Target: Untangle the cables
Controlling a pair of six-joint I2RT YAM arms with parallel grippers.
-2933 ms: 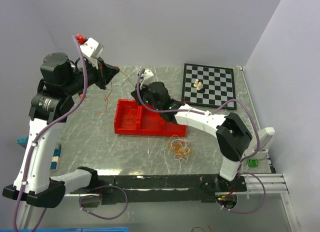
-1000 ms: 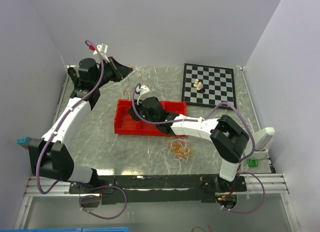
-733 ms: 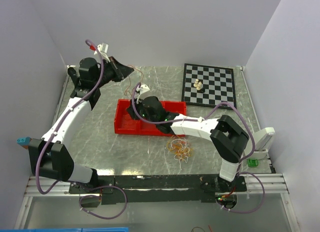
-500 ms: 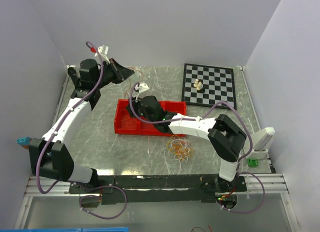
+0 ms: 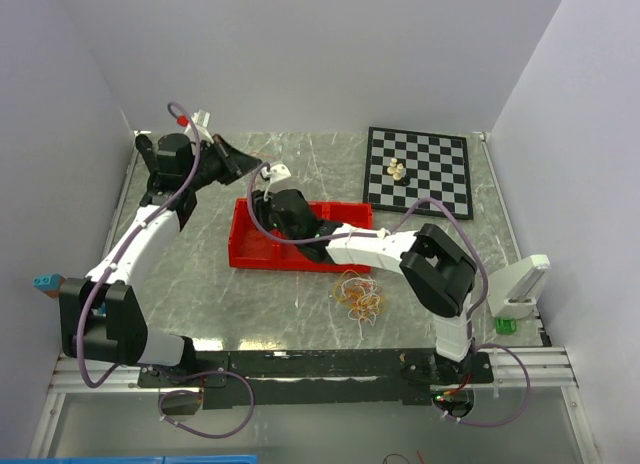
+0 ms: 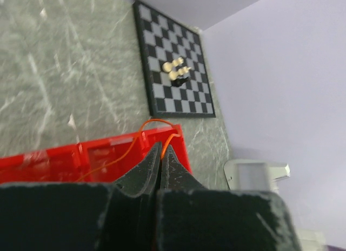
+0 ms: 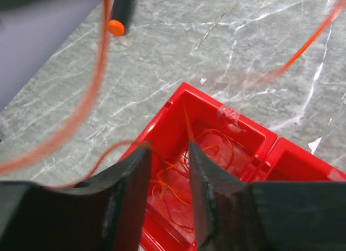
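Two lots of cables show from my station: a loose orange coil (image 7: 178, 180) lies in the left compartment of the red bin (image 5: 250, 256), and a mixed clump (image 5: 360, 297) sits on the worktop (image 5: 200, 274) just in front of the bin, apart from it; left jaws are pressed together, pinching an orange cable (image 6: 157, 121) held up near the back left corner of the bin, the strand running off toward the bin; right jaws stand spread above the coil's compartment, a thin strand rising between them; whether it touches either I cannot tell; a chessboard (image 5: 420, 169) with pale pieces (image 5: 397, 169) lies far right.
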